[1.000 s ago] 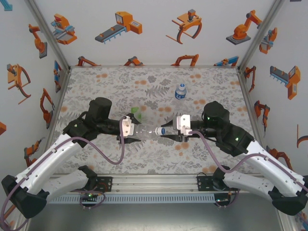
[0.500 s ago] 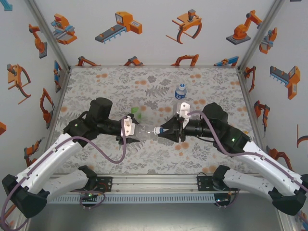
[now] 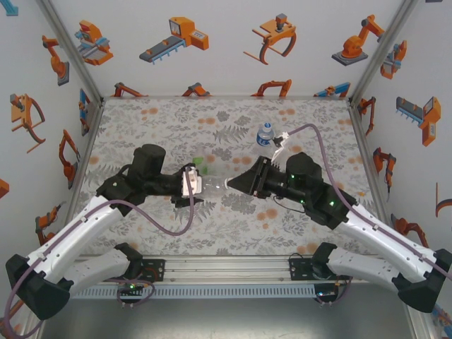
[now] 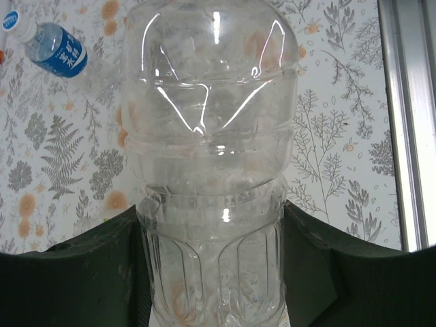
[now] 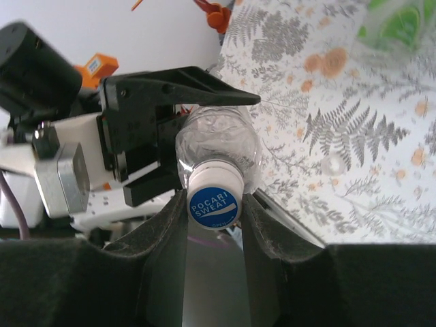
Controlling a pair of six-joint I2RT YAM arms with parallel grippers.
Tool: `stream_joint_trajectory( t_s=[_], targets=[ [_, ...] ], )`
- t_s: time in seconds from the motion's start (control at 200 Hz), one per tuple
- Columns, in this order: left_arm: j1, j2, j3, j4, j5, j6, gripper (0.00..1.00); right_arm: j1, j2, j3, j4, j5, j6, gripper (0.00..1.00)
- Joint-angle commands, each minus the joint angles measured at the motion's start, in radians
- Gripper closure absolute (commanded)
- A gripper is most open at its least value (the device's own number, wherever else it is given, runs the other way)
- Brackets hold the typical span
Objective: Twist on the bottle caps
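While the left gripper (image 3: 191,186) clamps the clear bottle (image 3: 210,185) round its lower body, jaws drawn in against the plastic, the bottle hangs level above the mat (image 3: 318,120). Its long axis runs left to right and its neck is aimed at the right gripper (image 3: 233,184). That gripper meets the bottle head-on. Its jaws are nearly closed and pinch the cap (image 5: 213,197), a white one with a blue printed top, which sits on the bottle's mouth. The right arm thus works the neck end and the left arm the base end, both wrists lying roughly along the bottle's axis. The next turn probably has to be made about that axis, since any tilt of the cap would risk crossing the thread. How far the thread has caught cannot be told.

Just behind the clear bottle, near its base end, lies the green bottle (image 3: 200,167); its cap cannot be made out. Farther back, beyond the neck end, the labelled bottle (image 3: 265,133) stands upright and appears capped. The mat, grey ferns with orange blots, covers the table beneath all three. Beyond them rise white walls (image 3: 226,63) printed with orange robot arms.
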Motion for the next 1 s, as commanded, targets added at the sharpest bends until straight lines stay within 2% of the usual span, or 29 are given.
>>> stream_joint_trajectory(
  t_s=[0.0, 0.085, 0.22, 0.305, 0.406, 0.541, 0.651, 0.761, 0.881, 0.996],
  targets=[
    [-0.018, -0.004, 0.006, 0.129, 0.109, -0.01, 1.0, 0.013, 0.047, 0.035, -0.086, 0.044, 0.14, 0.9],
    [-0.018, -0.01, 0.003, 0.129, 0.111, -0.012, 1.0, 0.013, 0.057, 0.044, -0.079, 0.034, 0.12, 0.84],
    [-0.018, -0.018, 0.001, 0.122, 0.111, -0.012, 1.0, 0.011, 0.033, 0.047, -0.074, 0.05, 0.044, 0.62],
    [-0.019, -0.02, -0.003, 0.12, 0.112, -0.011, 1.0, 0.01, 0.0, 0.064, -0.073, 0.07, -0.059, 0.48],
    [-0.019, -0.019, 0.005, 0.101, 0.113, -0.009, 1.0, 0.01, -0.034, 0.107, -0.096, 0.1, -0.203, 0.4],
    [-0.019, -0.024, 0.008, 0.097, 0.127, -0.01, 1.0, 0.01, -0.055, 0.163, -0.102, 0.087, -0.423, 0.39],
    [-0.019, -0.026, 0.012, 0.084, 0.137, -0.007, 1.0, 0.01, -0.065, 0.184, -0.076, 0.025, -0.627, 0.41],
    [-0.019, -0.026, 0.029, 0.045, 0.152, 0.005, 1.0, 0.01, -0.064, 0.208, -0.062, -0.108, -0.882, 0.42],
    [-0.019, -0.026, 0.04, 0.011, 0.176, 0.016, 1.0, 0.01, -0.057, 0.226, -0.093, -0.31, -1.18, 0.41],
    [-0.021, -0.025, 0.044, 0.003, 0.196, 0.017, 1.0, 0.01, -0.064, 0.21, -0.097, -0.444, -1.374, 0.41]
  ],
)
